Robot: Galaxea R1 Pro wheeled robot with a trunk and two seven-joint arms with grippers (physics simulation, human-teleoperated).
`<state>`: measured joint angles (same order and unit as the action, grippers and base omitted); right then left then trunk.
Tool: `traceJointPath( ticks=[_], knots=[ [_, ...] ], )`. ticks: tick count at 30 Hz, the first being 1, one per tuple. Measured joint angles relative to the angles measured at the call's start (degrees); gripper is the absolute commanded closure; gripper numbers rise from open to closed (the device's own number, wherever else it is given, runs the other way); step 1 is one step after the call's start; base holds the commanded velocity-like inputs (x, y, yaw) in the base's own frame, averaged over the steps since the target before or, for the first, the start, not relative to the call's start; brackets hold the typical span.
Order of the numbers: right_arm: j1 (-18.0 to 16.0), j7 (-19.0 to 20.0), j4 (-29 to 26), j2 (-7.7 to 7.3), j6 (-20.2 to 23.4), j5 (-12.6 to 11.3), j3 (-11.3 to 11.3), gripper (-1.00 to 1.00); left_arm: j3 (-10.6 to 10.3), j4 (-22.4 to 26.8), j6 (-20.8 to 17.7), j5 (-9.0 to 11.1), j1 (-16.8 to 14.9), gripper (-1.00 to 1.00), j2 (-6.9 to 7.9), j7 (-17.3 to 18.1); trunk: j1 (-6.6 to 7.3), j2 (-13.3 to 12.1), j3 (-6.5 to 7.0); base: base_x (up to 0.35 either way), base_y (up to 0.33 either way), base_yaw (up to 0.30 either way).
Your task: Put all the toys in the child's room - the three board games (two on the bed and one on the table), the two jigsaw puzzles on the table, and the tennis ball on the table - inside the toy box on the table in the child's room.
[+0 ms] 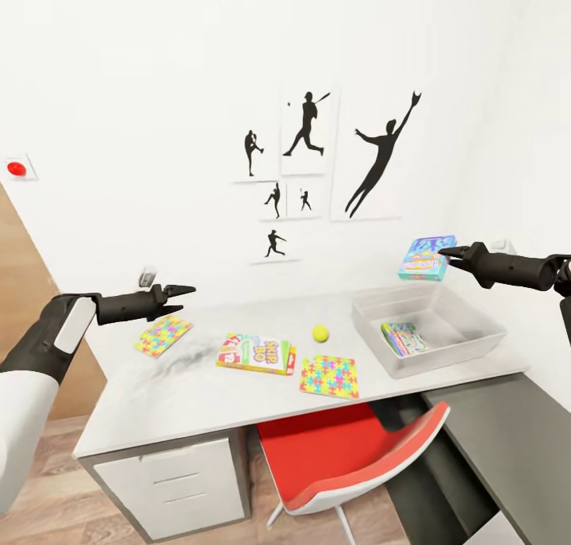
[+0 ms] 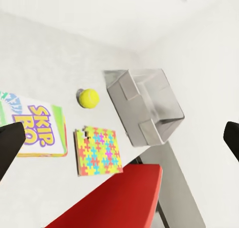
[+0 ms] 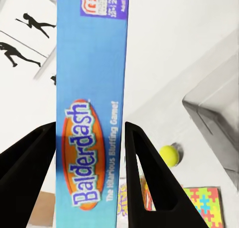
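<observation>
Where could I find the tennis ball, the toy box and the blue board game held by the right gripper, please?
tennis ball [image 1: 320, 333]: head view, middle of the ball.
toy box [image 1: 373, 346]: head view, near right wall.
blue board game [image 3: 92, 103]: right wrist view, its printed edge face.

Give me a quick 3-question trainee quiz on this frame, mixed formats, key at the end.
1. True or false: the toy box already holds a board game.
2. Multiple choice: what is the right gripper holding above the toy box? A) the tennis ball B) the blue Balderdash box C) a jigsaw puzzle
3. Short answer: which items lie loose on the table?

Key
1. True: the green game box lies inside it.
2. B: the jaws are shut on the blue Balderdash box.
3. The SKIP-BO box, the tennis ball and two jigsaw puzzles: one under the open left gripper, one at the front edge.
</observation>
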<state>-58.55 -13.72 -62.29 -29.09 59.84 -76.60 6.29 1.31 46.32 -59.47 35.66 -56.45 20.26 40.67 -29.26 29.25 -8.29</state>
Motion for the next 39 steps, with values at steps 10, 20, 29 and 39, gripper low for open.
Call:
traceJointPath(
  ticks=[10,20,29,39],
  knots=[
    [0.0,0.0,0.1,0.0,0.0,0.1,0.0,1.0,0.1,0.0,0.0,0.0,0.0,-1.0,-0.04,0.0,0.0,0.0,0.0,0.116,-0.044,0.0],
    [0.1,0.1,0.1,0.0,0.0,0.1,0.0,1.0,0.1,0.0,0.0,0.0,0.0,-1.0,-0.04,0.0,-0.01,0.0,0.0,0.091,0.025,0.0],
    [0.1,0.0,0.2,0.0,0.0,0.3,0.0,1.0,0.1,0.0,0.0,0.0,0.0,-1.0,-0.05,0.0,-0.01,0.0,0.0,0.019,0.001,0.0],
    [0.1,-0.6,0.4,0.0,0.0,0.5,-0.1,1.0,0.1,0.0,0.0,0.0,0.0,-1.0,-0.11,0.0,-0.02,0.0,0.0,0.076,0.0,0.0]
  ],
)
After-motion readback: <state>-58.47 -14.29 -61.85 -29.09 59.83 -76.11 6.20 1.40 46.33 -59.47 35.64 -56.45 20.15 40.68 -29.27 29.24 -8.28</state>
